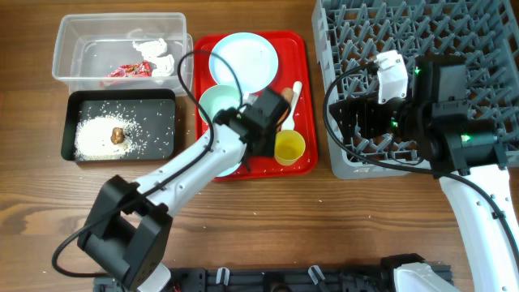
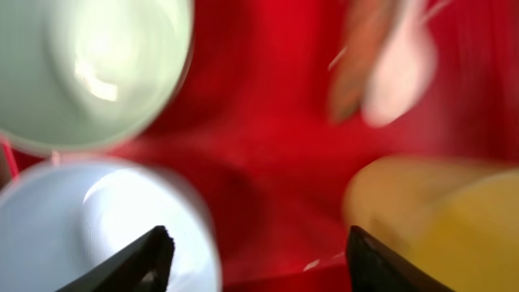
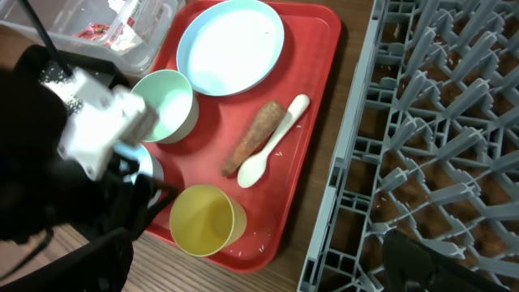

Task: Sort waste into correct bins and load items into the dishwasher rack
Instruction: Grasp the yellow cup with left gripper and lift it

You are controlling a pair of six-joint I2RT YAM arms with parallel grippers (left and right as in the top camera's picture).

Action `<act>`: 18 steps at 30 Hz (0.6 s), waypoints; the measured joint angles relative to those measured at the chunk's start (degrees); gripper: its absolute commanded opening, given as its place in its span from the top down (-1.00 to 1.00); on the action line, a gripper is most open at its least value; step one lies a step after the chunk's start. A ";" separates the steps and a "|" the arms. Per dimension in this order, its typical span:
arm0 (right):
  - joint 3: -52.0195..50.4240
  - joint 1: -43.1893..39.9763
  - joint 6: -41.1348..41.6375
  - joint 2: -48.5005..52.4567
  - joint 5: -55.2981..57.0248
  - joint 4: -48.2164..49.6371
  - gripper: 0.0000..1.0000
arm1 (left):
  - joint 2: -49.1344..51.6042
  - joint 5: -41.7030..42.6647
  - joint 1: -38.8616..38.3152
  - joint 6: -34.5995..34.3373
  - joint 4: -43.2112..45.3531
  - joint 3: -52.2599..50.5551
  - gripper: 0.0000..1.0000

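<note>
Overhead first: we see the left gripper (image 1: 261, 130) hovering over the red tray (image 1: 296, 57), between the green bowl (image 1: 217, 104) and the yellow cup (image 1: 289, 147). The plate (image 1: 243, 61) lies at the tray's far end. The wrapper (image 1: 126, 71) and tissue (image 1: 154, 50) sit in the clear tub (image 1: 73, 40), and the rice (image 1: 97, 139) and brown lump (image 1: 118, 134) in the black tub (image 1: 158, 113). The right gripper (image 1: 347, 122) hangs over the left side of the rack (image 1: 454, 32).

On to the left wrist, and it's blurry. We see its fingers (image 2: 150, 259) spread wide with red tray and the edge of a bowl between them. The green bowl is upper left, a second bowl (image 2: 81, 227) lower left and the cup lower right. The carrot (image 2: 357, 65) and spoon (image 2: 401, 73) lie side by side up top.

Right wrist now: its fingers (image 3: 446, 264) stand wide apart and empty. We see the carrot and spoon lying close alongside each other on the tray, with the rack to the right.
</note>
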 measured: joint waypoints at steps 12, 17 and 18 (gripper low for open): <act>0.00 0.00 0.33 0.00 0.00 -1.29 -0.99 | 5.42 11.04 0.00 1.99 5.09 3.91 0.23; 0.00 0.00 0.33 0.00 0.00 -1.29 -0.99 | 6.99 13.86 0.00 2.14 4.42 3.91 0.92; 0.00 0.00 0.33 0.00 0.00 -1.29 -0.99 | 6.99 14.12 0.00 2.43 4.28 3.91 0.92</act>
